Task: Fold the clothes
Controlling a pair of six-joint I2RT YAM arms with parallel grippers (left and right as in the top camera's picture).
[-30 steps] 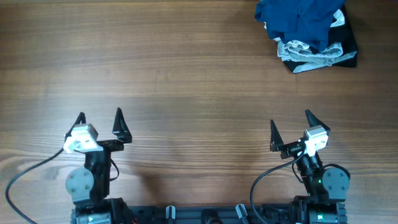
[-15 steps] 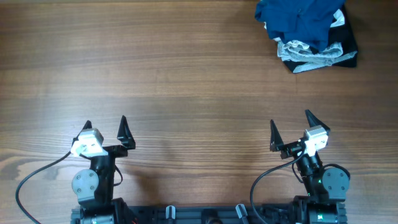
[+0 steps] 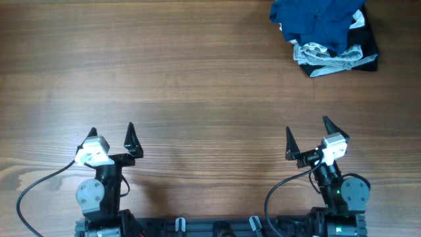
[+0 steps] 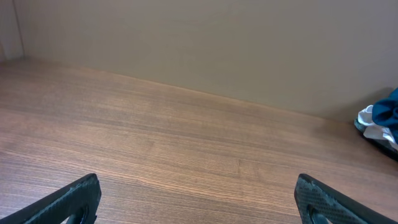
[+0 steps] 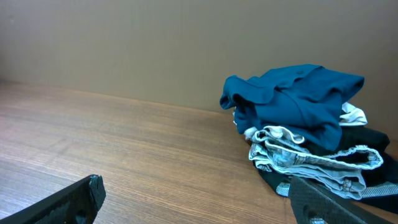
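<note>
The deep-blue garment (image 3: pixel 316 20) lies crumpled on top of a pile at the table's far right corner. It also shows in the right wrist view (image 5: pixel 295 99), and its edge shows at the right border of the left wrist view (image 4: pixel 390 112). My left gripper (image 3: pixel 112 135) is open and empty near the front left edge; its fingertips frame bare wood in its wrist view (image 4: pixel 199 199). My right gripper (image 3: pixel 307 135) is open and empty near the front right; in its wrist view (image 5: pixel 199 199) the pile lies ahead to the right.
Under the blue garment lie a grey-white crumpled garment (image 3: pixel 325 58) and a black one (image 3: pixel 368 52), also in the right wrist view (image 5: pixel 311 162). A plain beige wall (image 5: pixel 124 43) stands behind the table's far edge. Cables run from the cameras on both wrists.
My left gripper shifted slightly right and toward the front edge during the first half second, then held still. The right arm and the pile have not moved.
</note>
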